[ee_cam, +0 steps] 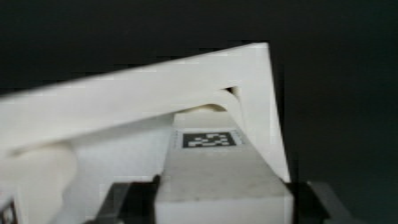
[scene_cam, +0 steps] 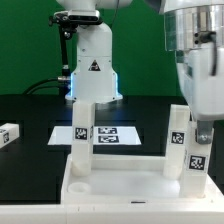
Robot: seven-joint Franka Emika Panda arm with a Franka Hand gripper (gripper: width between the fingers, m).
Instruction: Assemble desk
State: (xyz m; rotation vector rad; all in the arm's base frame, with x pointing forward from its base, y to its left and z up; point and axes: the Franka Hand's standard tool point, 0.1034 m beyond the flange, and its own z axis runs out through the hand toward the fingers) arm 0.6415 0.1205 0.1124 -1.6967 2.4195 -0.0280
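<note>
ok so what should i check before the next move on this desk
1. Gripper shut on the white rectangular block leg: ok.
2. That leg upright at a corner of the white square rimmed plastic panel: ok.
3. That leg fully seated in its corner socket: cannot tell.
4. Second leg and third leg standing upright on the panel: ok.
5. Fourth leg mounted: not ok, it lies loose on the black table at the exterior view's left.
</note>
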